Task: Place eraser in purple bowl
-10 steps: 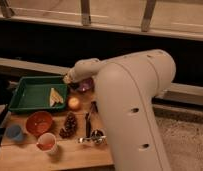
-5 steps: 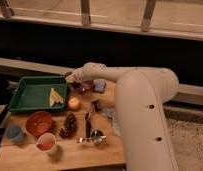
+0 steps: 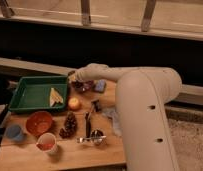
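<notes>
Claw (image 3: 73,77) above purple bowl (image 3: 81,86)

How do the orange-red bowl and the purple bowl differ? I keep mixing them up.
The orange-red bowl is bright, in full view at the table's front left; the purple bowl is dark, farther back beside the green tray, partly hidden under the gripper. Both are round.

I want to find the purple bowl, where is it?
The purple bowl sits at the table's back, under the gripper, between the green tray and the light blue block.
</notes>
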Action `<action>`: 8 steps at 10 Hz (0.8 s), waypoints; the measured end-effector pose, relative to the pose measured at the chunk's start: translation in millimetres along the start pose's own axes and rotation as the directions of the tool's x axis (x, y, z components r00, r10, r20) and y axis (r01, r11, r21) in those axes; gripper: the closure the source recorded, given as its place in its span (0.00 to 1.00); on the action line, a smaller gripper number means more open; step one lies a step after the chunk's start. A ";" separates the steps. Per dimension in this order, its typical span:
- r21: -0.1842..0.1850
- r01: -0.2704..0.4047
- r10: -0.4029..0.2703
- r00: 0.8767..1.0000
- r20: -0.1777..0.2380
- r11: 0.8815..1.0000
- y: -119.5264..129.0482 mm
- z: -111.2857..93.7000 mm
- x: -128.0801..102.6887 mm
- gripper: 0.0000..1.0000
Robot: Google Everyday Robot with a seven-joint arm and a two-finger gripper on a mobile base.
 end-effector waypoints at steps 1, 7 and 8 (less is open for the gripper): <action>0.006 0.001 -0.001 1.000 0.005 1.000 -1.3 -1.5 0.5 0.43; 0.034 -0.001 0.001 1.000 -0.001 0.999 -5.7 0.9 1.9 0.43; 0.049 0.001 -0.002 1.000 0.002 0.999 -8.2 4.9 1.0 0.43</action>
